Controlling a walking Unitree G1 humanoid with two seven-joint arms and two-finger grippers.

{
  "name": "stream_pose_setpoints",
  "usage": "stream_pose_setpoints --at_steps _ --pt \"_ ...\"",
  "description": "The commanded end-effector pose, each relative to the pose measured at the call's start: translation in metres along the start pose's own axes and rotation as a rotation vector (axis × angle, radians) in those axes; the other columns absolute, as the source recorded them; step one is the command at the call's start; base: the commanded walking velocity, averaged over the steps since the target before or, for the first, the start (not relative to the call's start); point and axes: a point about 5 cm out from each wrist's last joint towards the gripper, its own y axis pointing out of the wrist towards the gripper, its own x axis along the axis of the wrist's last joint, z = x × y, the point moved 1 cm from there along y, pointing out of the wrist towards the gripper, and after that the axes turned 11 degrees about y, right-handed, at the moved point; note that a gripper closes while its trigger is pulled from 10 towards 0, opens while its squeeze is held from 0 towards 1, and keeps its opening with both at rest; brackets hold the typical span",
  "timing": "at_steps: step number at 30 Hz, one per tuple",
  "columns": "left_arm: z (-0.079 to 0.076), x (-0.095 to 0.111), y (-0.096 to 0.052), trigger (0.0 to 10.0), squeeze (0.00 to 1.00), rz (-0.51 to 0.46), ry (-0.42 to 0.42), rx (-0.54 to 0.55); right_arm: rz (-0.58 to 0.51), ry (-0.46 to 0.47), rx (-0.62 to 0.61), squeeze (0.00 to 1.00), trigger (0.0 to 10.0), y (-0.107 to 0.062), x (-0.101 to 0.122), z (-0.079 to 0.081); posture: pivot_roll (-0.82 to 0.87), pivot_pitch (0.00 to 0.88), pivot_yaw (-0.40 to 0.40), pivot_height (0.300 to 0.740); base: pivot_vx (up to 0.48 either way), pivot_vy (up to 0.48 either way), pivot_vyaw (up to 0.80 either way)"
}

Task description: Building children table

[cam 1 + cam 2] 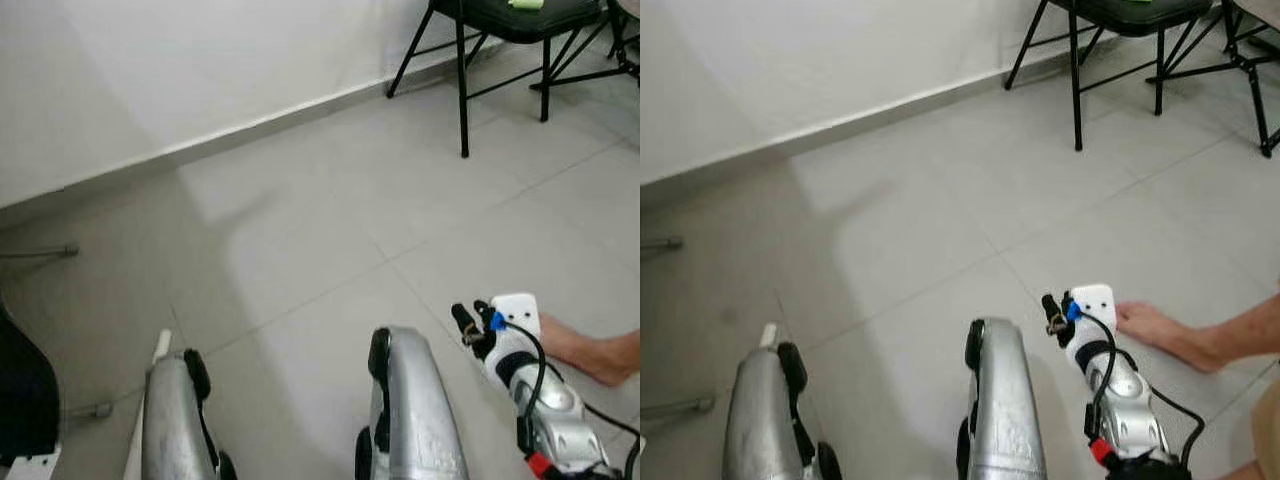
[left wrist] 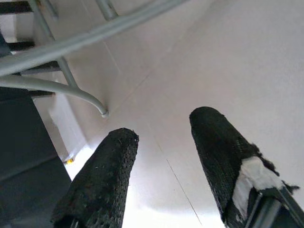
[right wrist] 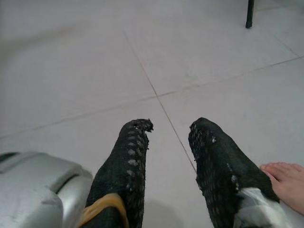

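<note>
Pale grey tiled floor (image 1: 330,200) spreads ahead of my jaws; black metal chair (image 1: 500,40) far beyond. One white table leg sighted. Right gripper (image 3: 166,137) and left gripper (image 2: 161,137) released, grasping nothing. A person's bare foot (image 1: 590,350) beside my right jaws: locate the other parts first, move clear of it.

No readable text, labels, brands or numbers anywhere: not on the arms, floor, wall or chair.

Smooth, faintly glossy pale tile floor (image 1: 330,200). Brushed silver metal arms (image 1: 415,410). Fingers (image 3: 126,166) wrapped in rough black mesh cloth. Chair (image 1: 500,40) of thin matt black metal tubing.
</note>
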Motion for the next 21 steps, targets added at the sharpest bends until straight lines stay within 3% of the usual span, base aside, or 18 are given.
stream_pose_setpoints --at_steps 1,11,21 --pt "0.000 -0.012 0.000 10.0 0.00 0.040 0.048 -0.014 0.027 0.000 -0.001 0.00 10.0 -0.004 -0.004 -0.003 0.02 0.273 -0.072 0.365 0.000 0.000 0.00" --pt "-0.005 -0.001 0.002 10.0 0.00 0.021 0.071 -0.099 0.047 -0.040 0.014 0.00 10.0 -0.009 0.003 -0.012 -0.01 0.306 -0.104 0.325 0.000 0.000 0.00" --pt "-0.010 -0.003 0.001 10.0 0.00 0.030 0.089 -0.151 0.071 -0.059 0.036 0.00 10.0 -0.014 0.004 -0.012 -0.03 0.333 -0.128 0.300 0.000 0.000 0.00"
